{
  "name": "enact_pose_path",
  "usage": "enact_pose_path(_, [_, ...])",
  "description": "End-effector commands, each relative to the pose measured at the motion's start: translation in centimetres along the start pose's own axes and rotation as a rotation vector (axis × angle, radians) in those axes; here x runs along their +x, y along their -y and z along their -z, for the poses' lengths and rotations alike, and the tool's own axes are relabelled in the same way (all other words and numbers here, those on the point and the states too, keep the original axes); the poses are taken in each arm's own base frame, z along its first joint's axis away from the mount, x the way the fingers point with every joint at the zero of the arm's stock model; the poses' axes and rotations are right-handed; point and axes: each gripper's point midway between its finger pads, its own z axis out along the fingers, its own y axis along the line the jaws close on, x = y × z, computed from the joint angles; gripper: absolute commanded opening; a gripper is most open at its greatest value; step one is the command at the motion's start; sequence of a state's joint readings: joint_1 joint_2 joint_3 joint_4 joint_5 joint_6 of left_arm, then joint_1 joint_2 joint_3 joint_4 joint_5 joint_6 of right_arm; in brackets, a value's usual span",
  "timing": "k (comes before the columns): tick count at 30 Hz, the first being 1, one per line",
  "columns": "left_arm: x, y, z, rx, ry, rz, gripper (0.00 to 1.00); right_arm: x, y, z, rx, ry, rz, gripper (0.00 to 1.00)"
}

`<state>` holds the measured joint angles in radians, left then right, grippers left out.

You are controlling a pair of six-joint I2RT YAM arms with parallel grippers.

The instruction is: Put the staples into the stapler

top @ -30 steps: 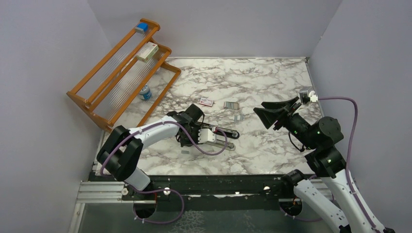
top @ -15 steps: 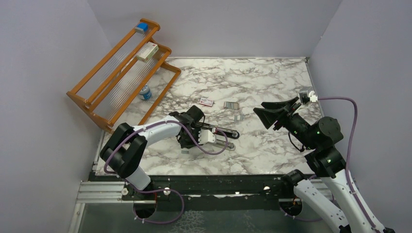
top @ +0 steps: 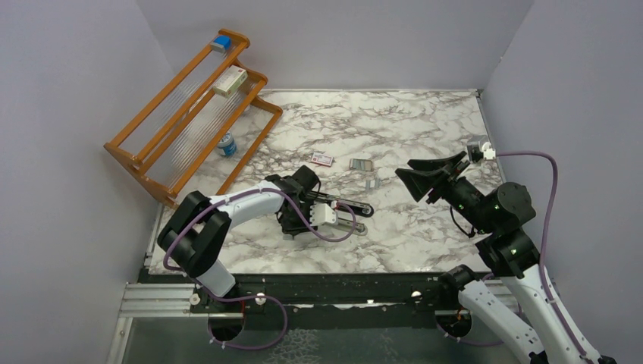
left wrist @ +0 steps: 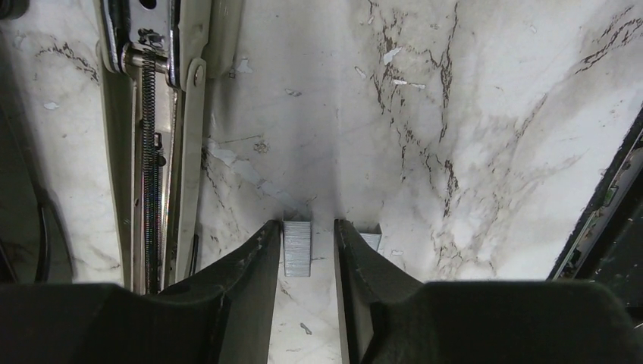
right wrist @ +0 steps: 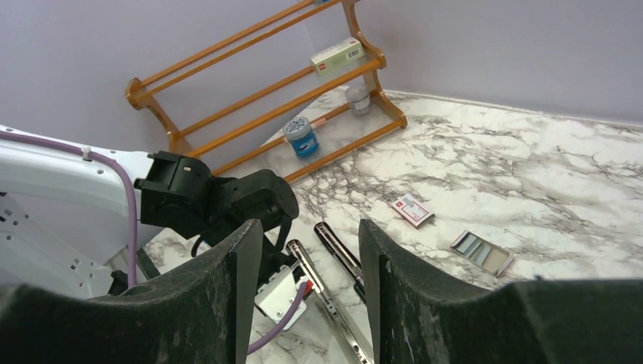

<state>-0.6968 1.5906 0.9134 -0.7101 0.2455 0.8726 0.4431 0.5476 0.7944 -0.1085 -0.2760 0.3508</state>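
The black stapler (top: pixel 347 206) lies swung open mid-table, its silver rail (left wrist: pixel 148 136) running along the left of the left wrist view. My left gripper (left wrist: pixel 307 224) points down at the table just left of it, open. A short grey strip of staples (left wrist: pixel 297 248) lies flat between its fingers, against the left one and clear of the right. A second strip (left wrist: pixel 370 241) peeks out behind the right finger. My right gripper (top: pixel 425 182) hangs open and empty above the table's right side. The red-and-white packet (top: pixel 321 158) and grey tray (top: pixel 361 164) sit farther back.
A wooden rack (top: pixel 193 114) stands at the back left, holding a white-and-red box (top: pixel 230 81), a blue item (top: pixel 221 43) and a small can (top: pixel 226 144). Another loose strip (top: pixel 371 183) lies right of the stapler. Walls close in on three sides.
My left arm shifted slightly toward the near right, and its jaws have widened around the staple strip on the table. The right arm has not moved.
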Motion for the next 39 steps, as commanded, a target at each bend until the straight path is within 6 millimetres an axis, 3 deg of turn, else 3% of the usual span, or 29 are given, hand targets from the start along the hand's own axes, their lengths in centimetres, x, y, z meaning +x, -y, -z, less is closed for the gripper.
enact_pose_path(1, [-0.9, -0.7, 0.8, -0.026, 0.019, -0.014, 0.36, -0.3, 0.2, 0.1, 0.018, -0.003, -0.001, 0.53])
enact_pose_path(8, [-4.2, -3.7, 4.9, -0.155, 0.134, -0.052, 0.39, -0.5, 0.6, 0.1, 0.049, -0.005, -0.012, 0.53])
enact_pose_path(13, [-6.6, -5.4, 7.9, -0.206, 0.250, -0.042, 0.41, 0.6, 2.0, -0.1, 0.120, -0.036, -0.044, 0.53])
enact_pose_path(16, [-7.5, -6.4, 8.9, -0.287, 0.314, 0.014, 0.39, 3.1, 4.2, -0.7, 0.214, -0.122, -0.063, 0.53])
enact_pose_path(19, [-8.6, -9.1, 10.8, -0.480, 0.435, 0.169, 0.39, 7.7, 7.8, -1.3, 0.360, -0.279, -0.075, 0.53])
enact_pose_path(22, [-9.5, -10.9, 13.3, -0.641, 0.582, 0.293, 0.39, 11.5, 10.2, -1.8, 0.459, -0.430, -0.092, 0.53])
enact_pose_path(26, [-9.4, -12.5, 16.6, -0.757, 0.688, 0.509, 0.40, 14.2, 12.4, -1.9, 0.566, -0.541, -0.099, 0.53])
enact_pose_path(29, [-8.5, -14.0, 18.8, -0.839, 0.759, 0.792, 0.44, 15.8, 14.0, -1.9, 0.623, -0.580, -0.076, 0.53])
enact_pose_path(35, [-9.2, -13.5, 18.1, -0.749, 0.835, 0.967, 0.46, 19.4, 15.9, -2.1, 0.700, -0.678, -0.089, 0.52])
enact_pose_path(39, [-7.3, -13.8, 18.1, -0.817, 0.773, 1.021, 0.52, 21.2, 16.9, -3.1, 0.717, -0.690, -0.094, 0.51])
